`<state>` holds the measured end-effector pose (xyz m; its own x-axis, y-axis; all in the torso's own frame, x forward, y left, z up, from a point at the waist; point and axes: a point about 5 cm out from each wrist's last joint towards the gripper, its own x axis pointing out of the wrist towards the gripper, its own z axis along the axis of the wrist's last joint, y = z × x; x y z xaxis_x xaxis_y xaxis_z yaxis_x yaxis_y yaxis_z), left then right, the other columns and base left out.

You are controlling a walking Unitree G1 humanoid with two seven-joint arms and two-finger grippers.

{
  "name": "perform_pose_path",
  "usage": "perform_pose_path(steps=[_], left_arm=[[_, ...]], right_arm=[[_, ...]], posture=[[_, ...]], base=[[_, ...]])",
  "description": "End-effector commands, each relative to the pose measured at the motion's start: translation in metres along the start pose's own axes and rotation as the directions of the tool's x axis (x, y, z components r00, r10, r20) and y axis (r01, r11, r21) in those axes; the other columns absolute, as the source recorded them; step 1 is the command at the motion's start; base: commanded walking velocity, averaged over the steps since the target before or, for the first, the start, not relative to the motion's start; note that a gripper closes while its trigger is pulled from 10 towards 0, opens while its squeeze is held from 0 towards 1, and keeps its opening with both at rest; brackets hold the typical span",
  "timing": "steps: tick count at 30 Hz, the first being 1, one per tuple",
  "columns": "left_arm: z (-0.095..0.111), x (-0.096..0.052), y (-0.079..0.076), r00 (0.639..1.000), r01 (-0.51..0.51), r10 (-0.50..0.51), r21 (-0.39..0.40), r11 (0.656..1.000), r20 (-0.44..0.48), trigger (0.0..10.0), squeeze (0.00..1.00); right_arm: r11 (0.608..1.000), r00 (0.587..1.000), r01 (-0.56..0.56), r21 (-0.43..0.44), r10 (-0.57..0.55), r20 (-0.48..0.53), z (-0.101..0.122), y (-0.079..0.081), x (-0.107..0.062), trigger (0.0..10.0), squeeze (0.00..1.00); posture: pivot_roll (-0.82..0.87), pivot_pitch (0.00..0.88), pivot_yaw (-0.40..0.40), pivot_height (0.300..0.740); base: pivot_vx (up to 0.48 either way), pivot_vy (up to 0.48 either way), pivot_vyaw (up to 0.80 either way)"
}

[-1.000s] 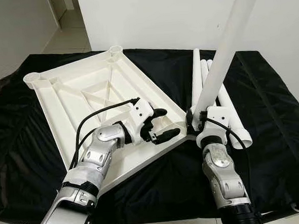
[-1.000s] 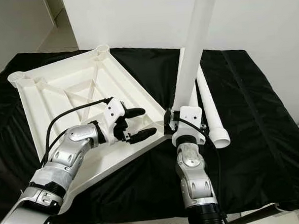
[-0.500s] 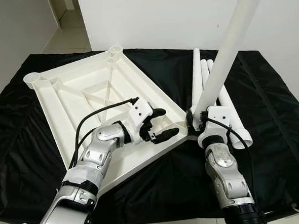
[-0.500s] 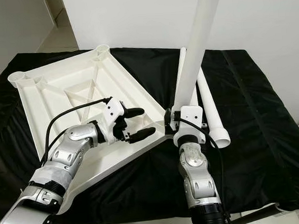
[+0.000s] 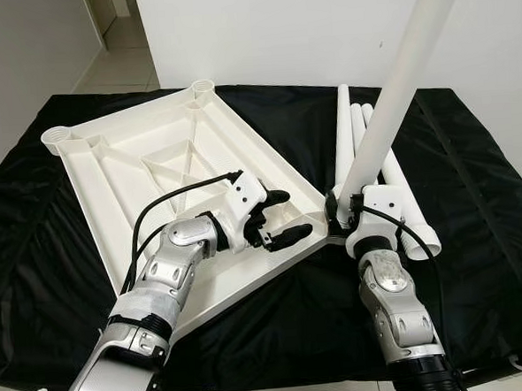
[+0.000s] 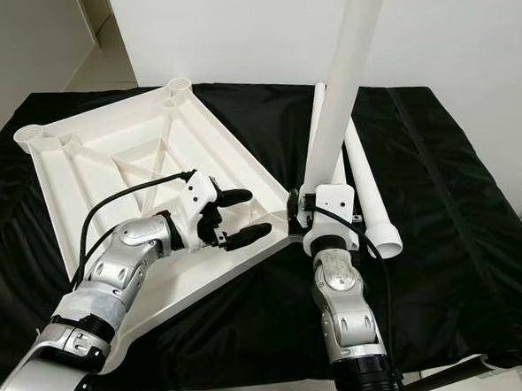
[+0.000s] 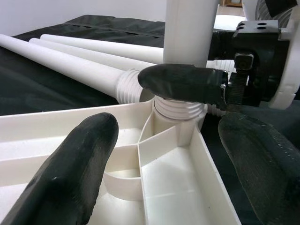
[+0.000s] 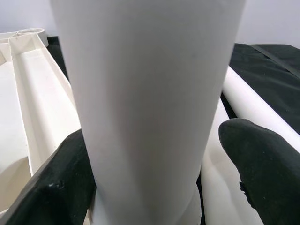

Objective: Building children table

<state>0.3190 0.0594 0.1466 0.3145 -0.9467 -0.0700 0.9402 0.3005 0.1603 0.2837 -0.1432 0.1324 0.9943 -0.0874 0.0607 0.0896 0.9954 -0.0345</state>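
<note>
The white tabletop (image 5: 118, 169) lies upside down on the black cloth, ribs facing up. My right gripper (image 5: 340, 210) is open around a long white table leg (image 5: 388, 99) that stands nearly upright. The leg's threaded end (image 7: 178, 110) sits at the tabletop's near right corner socket. In the right wrist view the leg (image 8: 150, 93) stands between both fingers (image 8: 61, 183). My left gripper (image 5: 296, 214) is open, hovering over the tabletop just left of that corner with nothing in it; its fingers (image 7: 70, 164) frame the socket.
Three spare white legs (image 6: 372, 193) lie side by side on the cloth behind and right of the corner. Empty round sockets (image 5: 58, 134) mark the tabletop's far corners. The black cloth (image 5: 473, 191) covers the table to its edges. A white wall stands behind.
The upright leg's top has leaned slightly to the right and my right forearm has shifted a little. The left arm and the tabletop have stayed put.
</note>
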Motion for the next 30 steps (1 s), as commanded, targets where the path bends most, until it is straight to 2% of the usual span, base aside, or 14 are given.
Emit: perform_pose_path(steps=[1,30], left_arm=[[0.0014,0.0,0.0021,1.0,-0.014,0.014,0.007,1.0,0.004,10.0,0.0],[0.0021,-0.0007,0.003,1.0,-0.01,0.01,-0.003,1.0,-0.001,10.0,0.0]], right_arm=[[1.0,1.0,0.013,-0.005,-0.013,-0.012,-0.0015,-0.0034,-0.0009,10.0,0.0],[1.0,1.0,0.008,-0.014,-0.008,-0.013,-0.0028,-0.0059,0.0002,10.0,0.0]], posture=[[-0.06,0.0,0.015,0.74],[-0.06,0.0,0.019,0.74]], base=[[0.0,0.0,0.0],[0.0,0.0,0.0]])
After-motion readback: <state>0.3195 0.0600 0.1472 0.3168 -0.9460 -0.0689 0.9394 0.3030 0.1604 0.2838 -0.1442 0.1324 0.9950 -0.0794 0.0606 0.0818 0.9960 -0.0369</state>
